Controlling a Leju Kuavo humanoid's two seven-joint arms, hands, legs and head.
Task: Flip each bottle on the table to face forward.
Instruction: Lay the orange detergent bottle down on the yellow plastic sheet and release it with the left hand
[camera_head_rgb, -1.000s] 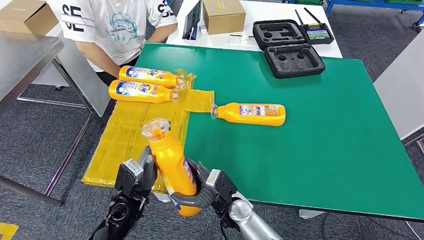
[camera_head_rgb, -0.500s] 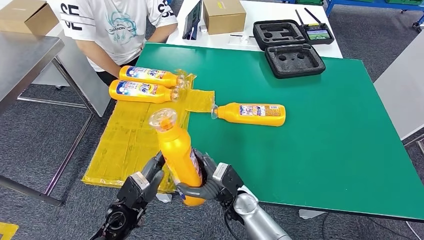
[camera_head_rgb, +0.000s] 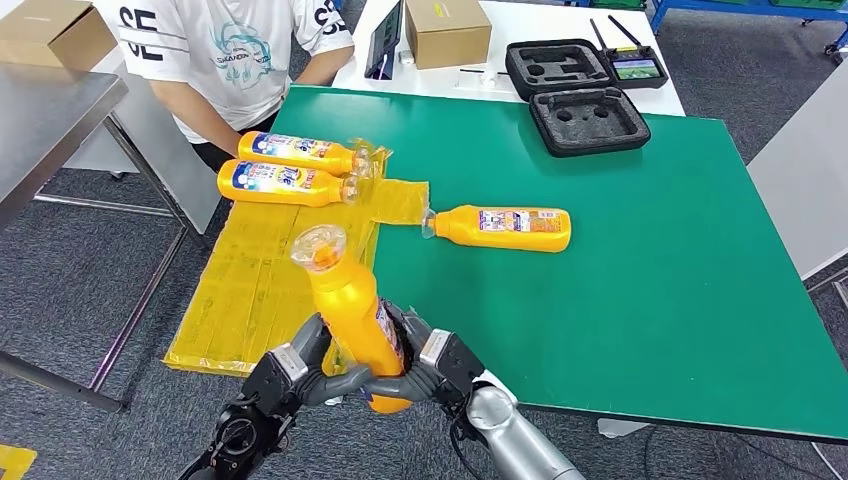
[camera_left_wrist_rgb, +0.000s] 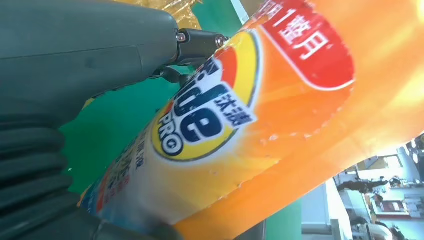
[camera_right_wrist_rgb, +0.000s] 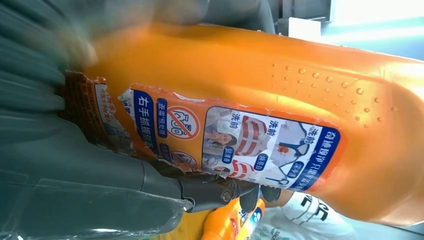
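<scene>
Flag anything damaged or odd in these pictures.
The rear label on the orange plastic detergent bottle, held up between the left hand and right hand, is torn and ragged along its edge. The transparent yellow plastic sheet overhangs the green table's edge.

one orange bottle (camera_head_rgb: 350, 320) upright, three bottles (camera_head_rgb: 505, 228) lying

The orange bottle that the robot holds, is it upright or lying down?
Nearly upright: the held bottle stands cap up, tilted slightly, gripped low by the left hand and right hand.
</scene>
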